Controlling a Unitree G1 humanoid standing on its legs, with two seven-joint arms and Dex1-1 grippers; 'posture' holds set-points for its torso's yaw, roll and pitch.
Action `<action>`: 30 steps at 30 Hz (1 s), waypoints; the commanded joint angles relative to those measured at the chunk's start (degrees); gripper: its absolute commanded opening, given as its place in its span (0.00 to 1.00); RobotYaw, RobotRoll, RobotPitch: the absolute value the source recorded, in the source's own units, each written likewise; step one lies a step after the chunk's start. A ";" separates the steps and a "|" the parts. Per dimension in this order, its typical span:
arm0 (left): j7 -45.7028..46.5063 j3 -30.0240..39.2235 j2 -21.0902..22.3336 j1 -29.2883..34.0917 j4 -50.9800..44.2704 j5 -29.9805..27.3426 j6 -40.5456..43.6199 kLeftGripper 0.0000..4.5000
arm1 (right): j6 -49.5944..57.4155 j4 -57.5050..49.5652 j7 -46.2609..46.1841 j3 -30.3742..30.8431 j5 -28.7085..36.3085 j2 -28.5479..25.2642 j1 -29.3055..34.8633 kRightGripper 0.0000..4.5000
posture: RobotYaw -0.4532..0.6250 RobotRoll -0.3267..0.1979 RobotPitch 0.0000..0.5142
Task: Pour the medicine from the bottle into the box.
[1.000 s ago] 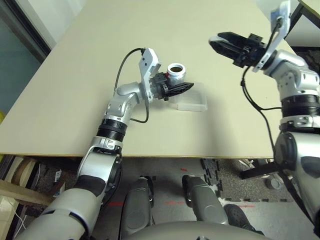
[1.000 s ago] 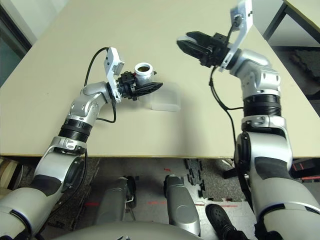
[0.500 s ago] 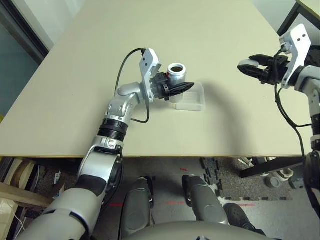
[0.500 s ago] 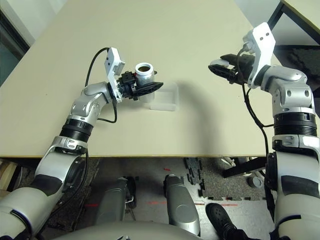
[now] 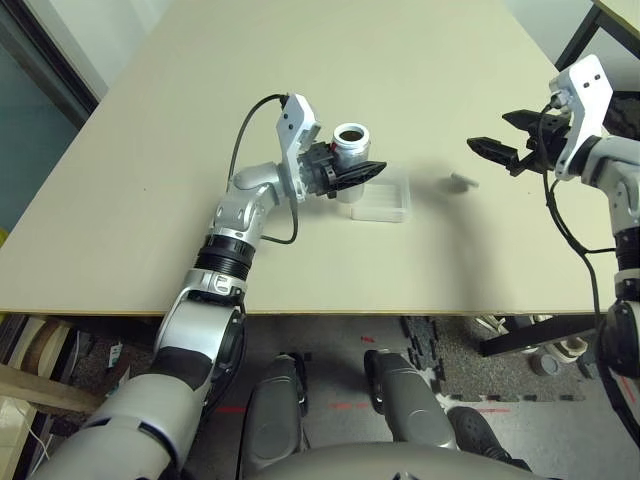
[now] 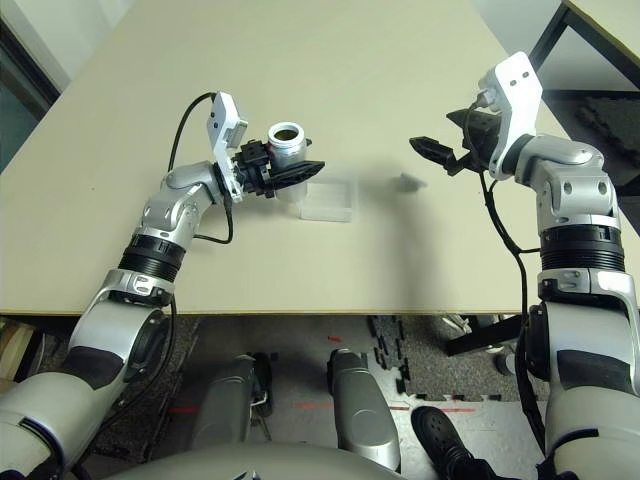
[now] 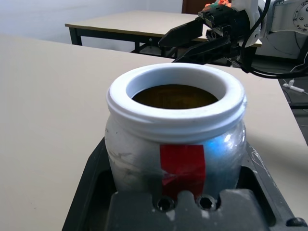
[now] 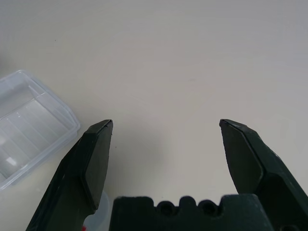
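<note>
My left gripper [image 5: 372, 170] is shut on the bottle [image 5: 350, 145], a silver-grey cylinder with a red stripe [image 7: 183, 163]. The bottle stands upright and uncapped, just above the near-left edge of the box [image 5: 385, 195], a clear shallow tray on the table. Brownish-yellow medicine [image 7: 174, 96] shows inside the bottle's mouth; single pills cannot be told apart. The round grey cap [image 5: 462, 181] is still tumbling, tipped on edge, to the right of the box. My right gripper [image 5: 490, 130] hangs open above and to the right of the cap, with nothing between its fingers.
The beige table [image 5: 200, 120] stretches wide behind and to the left of the box. Its right edge [image 5: 585, 215] runs close under my right arm. Another table [image 7: 125, 21] stands in the background beyond it.
My right gripper has swung out to the right, opened and let go of the cap, which is still tumbling. The left gripper and bottle have stayed in place.
</note>
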 commanded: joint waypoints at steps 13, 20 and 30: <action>0.78 0.32 0.73 -1.68 2.83 1.23 -1.89 0.59 | -0.96 -2.64 6.58 -0.73 2.67 -2.03 2.31 1.00 | 0.19 0.62 0.27; 2.33 0.13 1.88 -3.68 5.71 3.19 -3.22 0.59 | -0.65 -9.27 17.01 -0.53 7.21 -4.14 7.86 1.00 | 0.19 0.62 0.27; 4.38 -0.87 3.14 -7.53 12.30 7.78 -7.55 0.59 | -1.77 -15.24 23.75 1.65 8.67 -4.22 13.62 1.00 | 0.19 0.62 0.27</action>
